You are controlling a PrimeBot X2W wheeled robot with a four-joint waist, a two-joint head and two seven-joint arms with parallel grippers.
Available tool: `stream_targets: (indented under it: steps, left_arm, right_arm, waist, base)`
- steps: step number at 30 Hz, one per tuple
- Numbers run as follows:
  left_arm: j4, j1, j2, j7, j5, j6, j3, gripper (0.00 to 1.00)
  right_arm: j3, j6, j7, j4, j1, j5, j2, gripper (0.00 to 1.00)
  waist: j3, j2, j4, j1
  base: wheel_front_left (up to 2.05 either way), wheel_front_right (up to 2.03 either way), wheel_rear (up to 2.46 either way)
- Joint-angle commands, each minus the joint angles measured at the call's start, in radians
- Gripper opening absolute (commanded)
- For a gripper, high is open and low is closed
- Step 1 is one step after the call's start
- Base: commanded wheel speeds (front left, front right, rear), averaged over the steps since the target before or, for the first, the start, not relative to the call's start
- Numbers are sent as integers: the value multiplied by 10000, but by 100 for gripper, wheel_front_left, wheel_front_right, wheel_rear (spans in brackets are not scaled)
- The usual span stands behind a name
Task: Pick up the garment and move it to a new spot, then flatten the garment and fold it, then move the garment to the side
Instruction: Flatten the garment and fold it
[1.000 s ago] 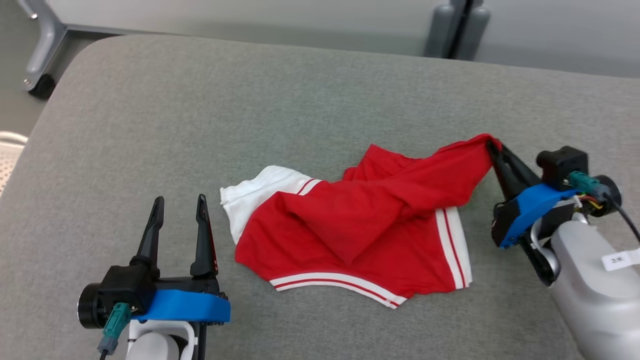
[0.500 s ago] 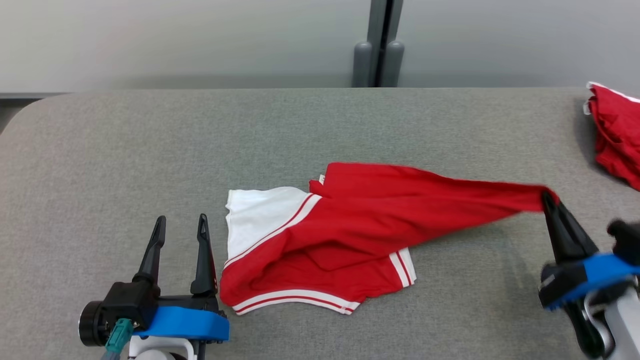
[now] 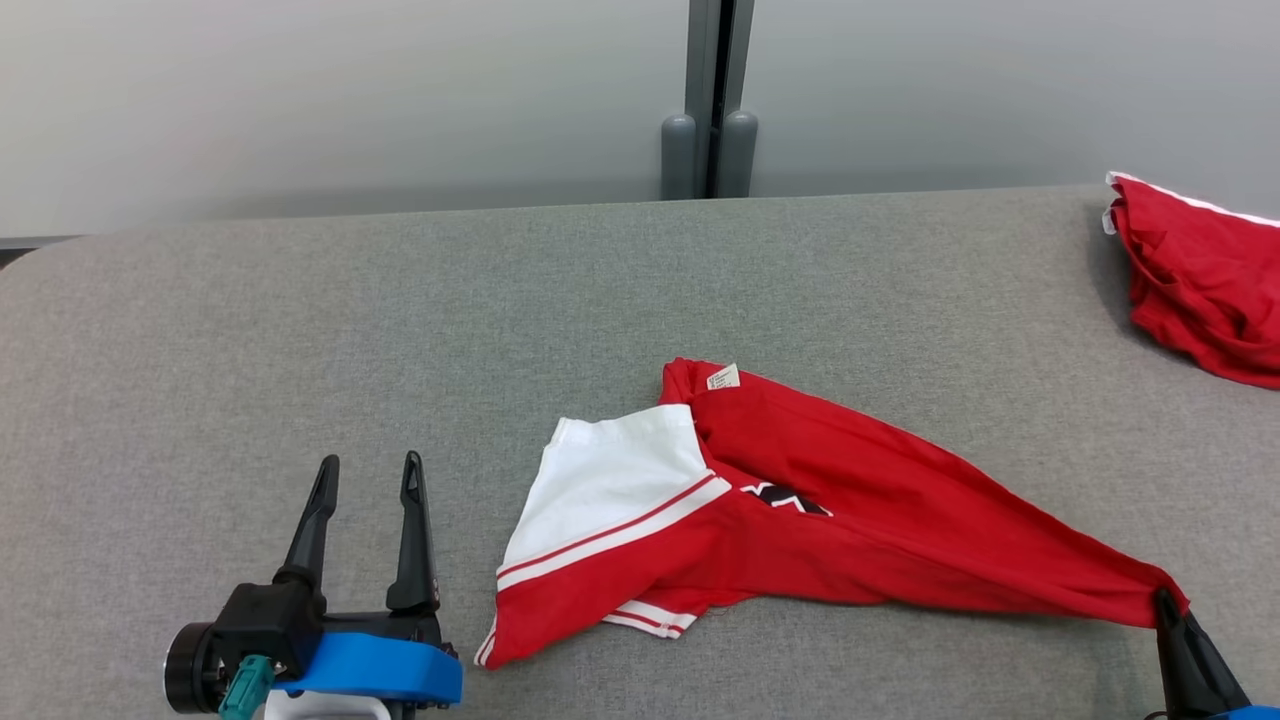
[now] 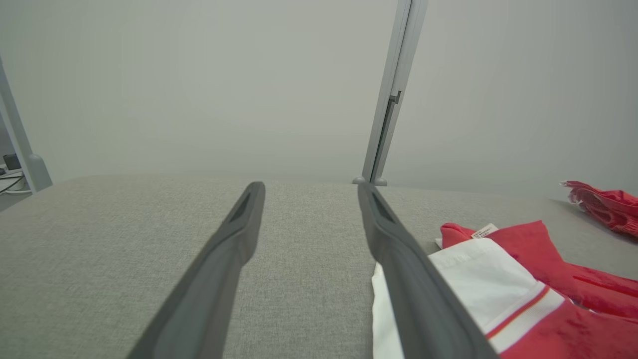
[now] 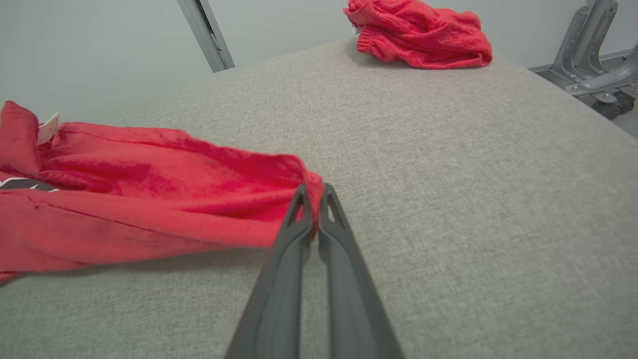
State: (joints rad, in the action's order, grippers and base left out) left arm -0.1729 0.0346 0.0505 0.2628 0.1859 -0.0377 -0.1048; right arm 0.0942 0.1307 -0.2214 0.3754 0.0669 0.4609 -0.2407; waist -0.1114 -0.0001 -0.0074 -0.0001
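Surface: a grey padded table (image 3: 300, 330) runs the full width of the head view, with pale wall panels behind it.
Upright: a grey post (image 3: 710, 100) rises at the table's far edge, about mid-width.
Neighbour: and there's a second red garment (image 3: 1200, 290), bunched in a heap at the far right of the table, well apart from the one being worked.
Off the table: the right wrist view catches a grey wheeled frame leg (image 5: 598, 75) beyond the table's corner.
Between the two reds: bare grey cloth, and the stretched fabric points away from the heap.
Left gripper: the left gripper (image 3: 370, 460) is raised at the near left with its fingers spread wide and holding nothing. Its right finger (image 4: 413, 279) is just beside the white sleeve and partly covers it in the left wrist view.
Right gripper: the right gripper (image 5: 314, 188) has its fingers pressed together on a red corner of the garment, at the near right edge of the head view.
Garment: the garment (image 3: 850, 530), red with a white sleeve (image 3: 615, 475), lies on the table right of centre.
Long axis: it runs from the sleeve end at the middle down to the pinched corner at the near right.
Shape: broad at the sleeve and tapering to a point at the right gripper.
Markers: a small label (image 3: 722, 377) shows at the far fold and a black-and-white mark (image 3: 785, 497) at mid-body.
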Motion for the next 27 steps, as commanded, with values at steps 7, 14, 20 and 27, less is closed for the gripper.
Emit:
stream_targets:
  steps: [7,14,20,27]
  left_arm:
    - [-38,-129,-3,27,-107,-115,42,100]
    - [-15,-230,-3,27,-103,-113,83,100]
    - [-23,-292,-5,27,-118,-127,93,100]
    - [-60,-320,-3,27,-207,-103,147,100]
  right_arm:
    - [410,2,-119,-363,-106,-811,454,100]
    - [276,2,-305,-1194,-416,-1522,857,100]
    - [-211,2,-372,-1734,-567,-1867,1223,100]
    - [-873,3,-415,-2070,-213,-2244,1678,100]
  waist:
    - [236,1,-59,1]
    - [348,1,-6,1]
    - [437,1,90,1]
    - [518,1,342,1]
  base:
    - [0,0,0]
    - [0,0,0]
    - [0,0,0]
    - [0,0,0]
